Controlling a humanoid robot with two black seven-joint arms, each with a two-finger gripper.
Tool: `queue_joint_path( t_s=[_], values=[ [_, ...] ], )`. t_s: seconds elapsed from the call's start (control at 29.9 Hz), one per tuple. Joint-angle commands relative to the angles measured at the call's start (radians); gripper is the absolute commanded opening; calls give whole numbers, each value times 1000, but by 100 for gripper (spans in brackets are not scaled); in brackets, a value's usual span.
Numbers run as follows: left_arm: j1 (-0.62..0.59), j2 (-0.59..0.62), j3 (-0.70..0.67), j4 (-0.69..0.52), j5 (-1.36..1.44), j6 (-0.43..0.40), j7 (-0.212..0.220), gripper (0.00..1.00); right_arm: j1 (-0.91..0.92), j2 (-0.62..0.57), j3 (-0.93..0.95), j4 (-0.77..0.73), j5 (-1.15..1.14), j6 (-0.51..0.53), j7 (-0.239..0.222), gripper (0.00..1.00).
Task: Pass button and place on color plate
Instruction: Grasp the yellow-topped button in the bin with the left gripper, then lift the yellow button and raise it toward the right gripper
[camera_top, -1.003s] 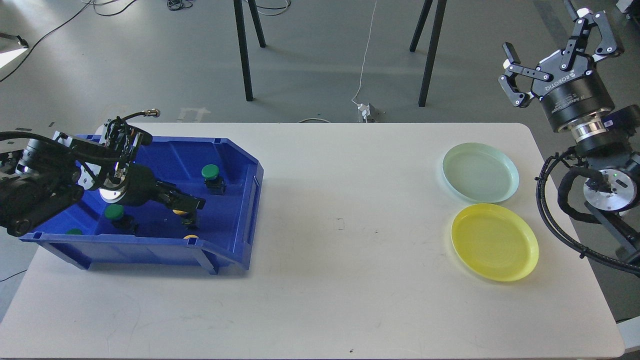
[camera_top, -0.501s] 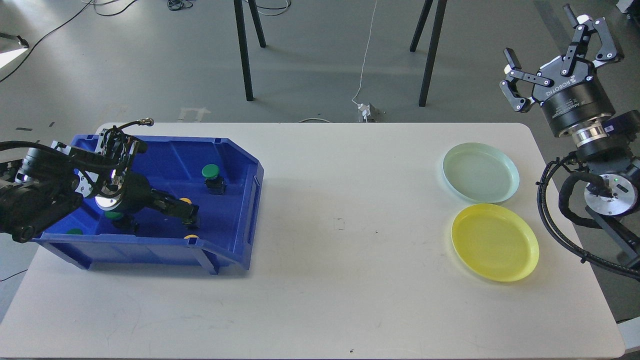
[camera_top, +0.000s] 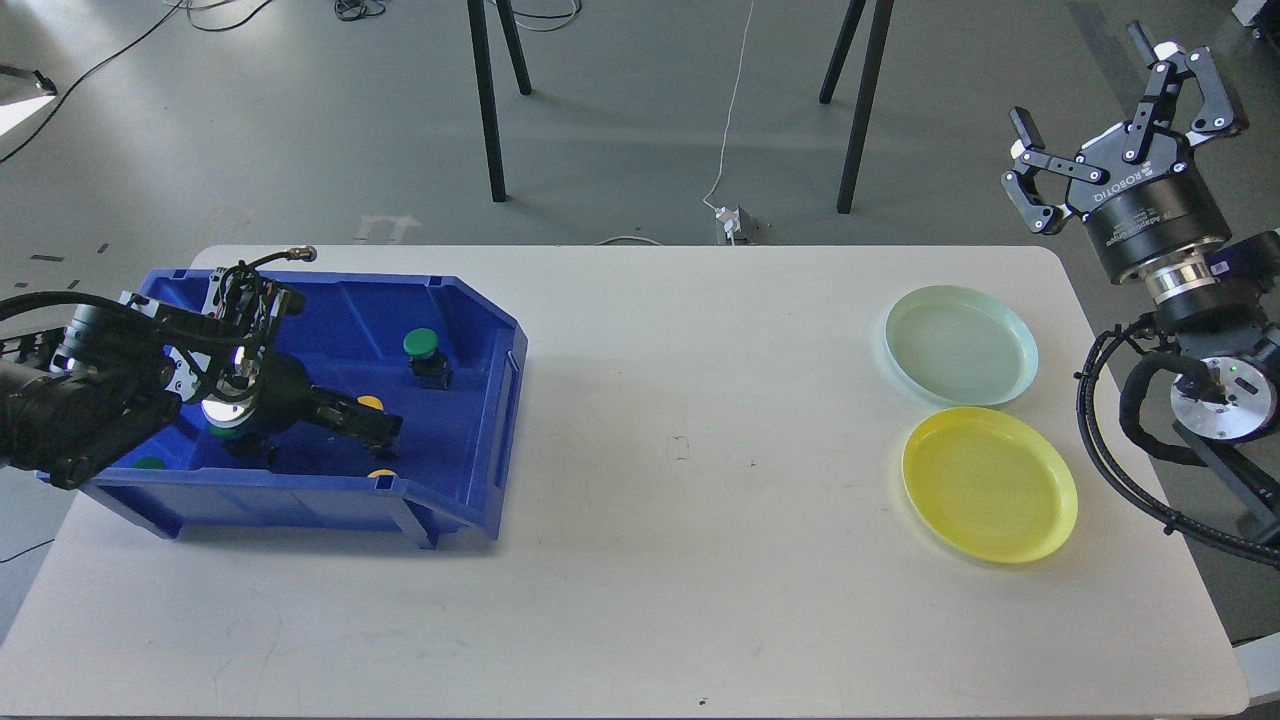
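Bright, even daylight and sharp focus throughout, with soft shadows under the bin (camera_top: 450, 480) and plates (camera_top: 990, 485).

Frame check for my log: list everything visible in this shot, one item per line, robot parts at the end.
Storage bin: one, blue, left side of the table.
Green push buttons: three at least partly visible, inside the bin; one clear near its right side, one half hidden under the arm, one at the front left corner.
Yellow push buttons: two partly visible, inside the bin; one by the left gripper's fingers, one at the front wall.
Plates: two, right side of the table; pale green plate behind, yellow plate in front.
Table: one, white.
Left gripper: black, reaching down into the bin; finger state unclear.
Right gripper: black, open, raised beyond the table's right edge, holding nothing.
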Motion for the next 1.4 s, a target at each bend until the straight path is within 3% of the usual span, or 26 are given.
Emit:
queue_joint_path(
  t_s=[0.0, 0.2, 0.37, 0.5, 0.7, 1.04, 1.37],
  values=[
    [-1, 0, -7, 0, -9, 0, 0, 84, -2, -3, 0, 0, 0, 0, 0, 99],
    [-1, 0, -9, -1, -10, 0, 0, 79, -3, -3, 0, 0, 0, 0, 0, 99],
    [-1, 0, -4, -7, -9, 0, 0, 64, -3, -3, 0, -1, 0, 0, 0, 99],
    [-1, 0, -4, -9, -9, 0, 0, 39, -3, -3, 0, -1, 0, 0, 0, 99],
    [-4, 1, -11, -12, -9, 0, 0, 27, -9, -3, 0, 0, 0, 0, 0, 99],
    [-21, 73, -29, -108, -12, 0, 0, 25, -13, -3, 0, 0, 0, 0, 0, 99],
    [-81, 407, -173, -424, -99, 0, 0, 25, -13, 6, 4, -3, 0, 3, 0, 99]
  ],
)
